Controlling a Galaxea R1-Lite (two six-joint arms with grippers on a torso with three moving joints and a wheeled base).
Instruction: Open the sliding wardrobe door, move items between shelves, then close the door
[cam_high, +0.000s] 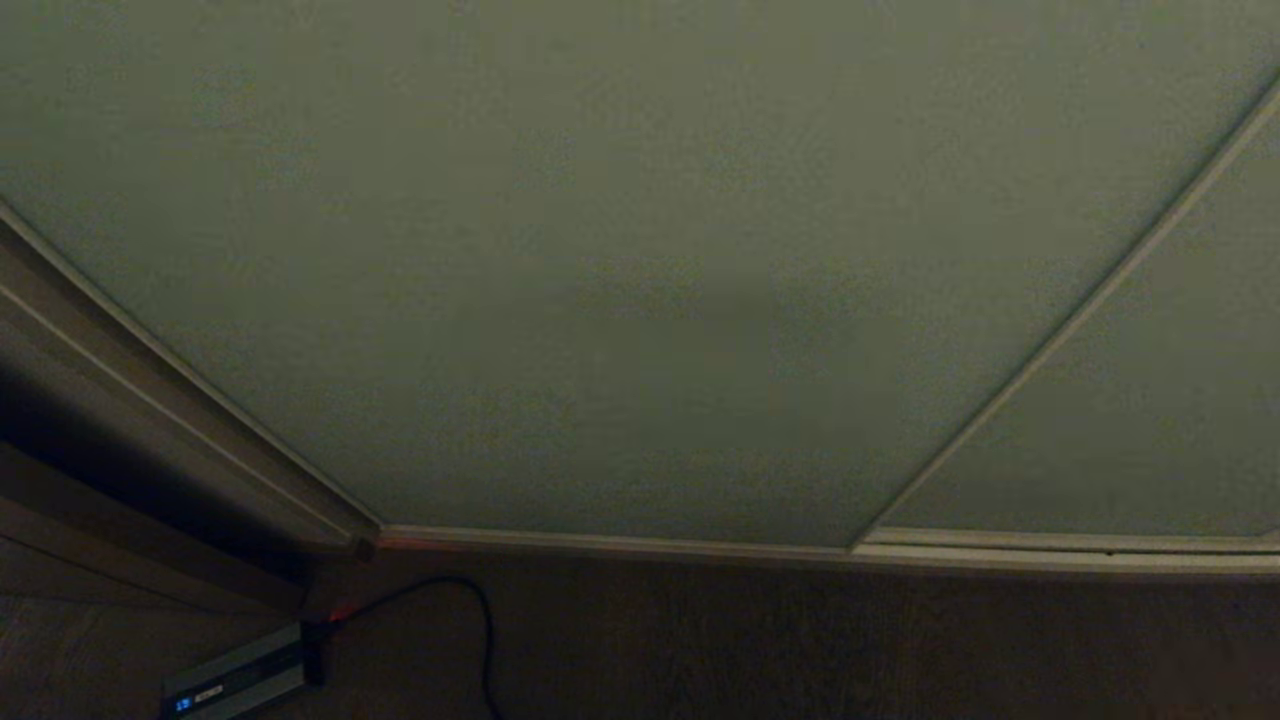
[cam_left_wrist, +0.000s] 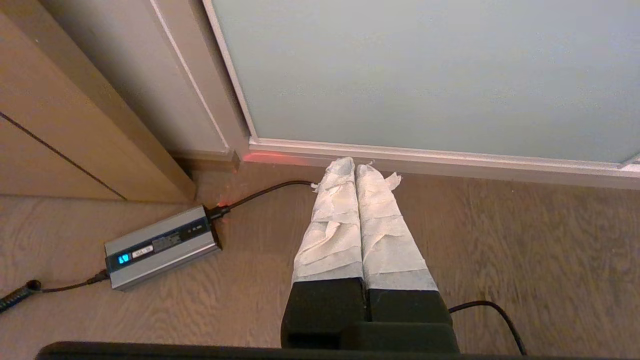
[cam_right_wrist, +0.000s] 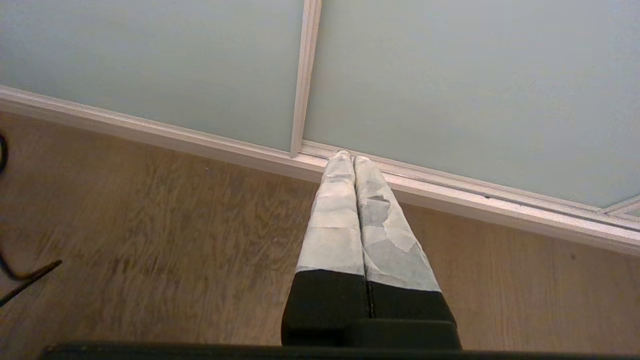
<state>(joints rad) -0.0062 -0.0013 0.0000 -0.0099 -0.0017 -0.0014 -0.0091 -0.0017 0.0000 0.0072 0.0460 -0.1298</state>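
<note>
The sliding wardrobe door (cam_high: 600, 280) is a pale grey-green panel with a thin light frame, and it fills the head view; a second panel like it (cam_high: 1140, 400) sits to its right. Both cover the wardrobe, so the items and the shelves are hidden. My left gripper (cam_left_wrist: 355, 162) is shut and holds nothing; it hangs low over the wooden floor, pointing at the foot of the door (cam_left_wrist: 425, 75). My right gripper (cam_right_wrist: 348, 156) is shut and empty too, pointing at the floor track where the two panels (cam_right_wrist: 150, 60) meet. Neither arm shows in the head view.
A grey box (cam_left_wrist: 162, 246) with a lit display and a black cable (cam_left_wrist: 270, 190) lies on the floor left of my left gripper, also seen as the box (cam_high: 235, 685) in the head view. Brown wooden side boards (cam_left_wrist: 60, 125) stand at the far left.
</note>
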